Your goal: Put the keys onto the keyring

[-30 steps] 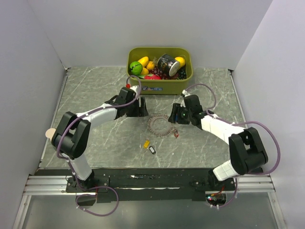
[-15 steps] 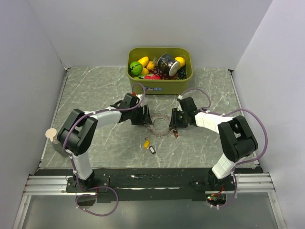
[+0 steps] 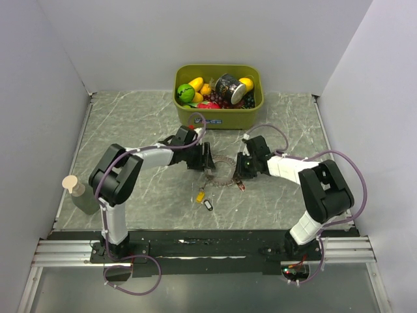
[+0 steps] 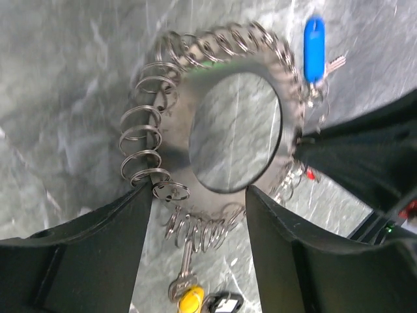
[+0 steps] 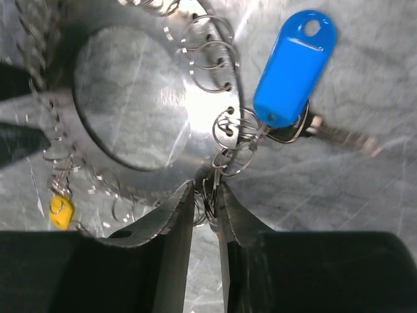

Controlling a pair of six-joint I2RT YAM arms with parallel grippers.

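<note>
Black key [image 4: 220,303], half cropped

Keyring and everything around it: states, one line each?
keyring: flat on table.
blue key: apparently hooked on a rim loop.
yellow key: on table at rim; attachment unclear.
black key: loose on table, off the ring.
left pincer: open, straddling the rim.
right pincer: shut on a rim loop.

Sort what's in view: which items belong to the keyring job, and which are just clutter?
Job: keyring, blue key, yellow key, black key, red key.
Lying about: green bin, toy fruit, can, bottle.
</note>
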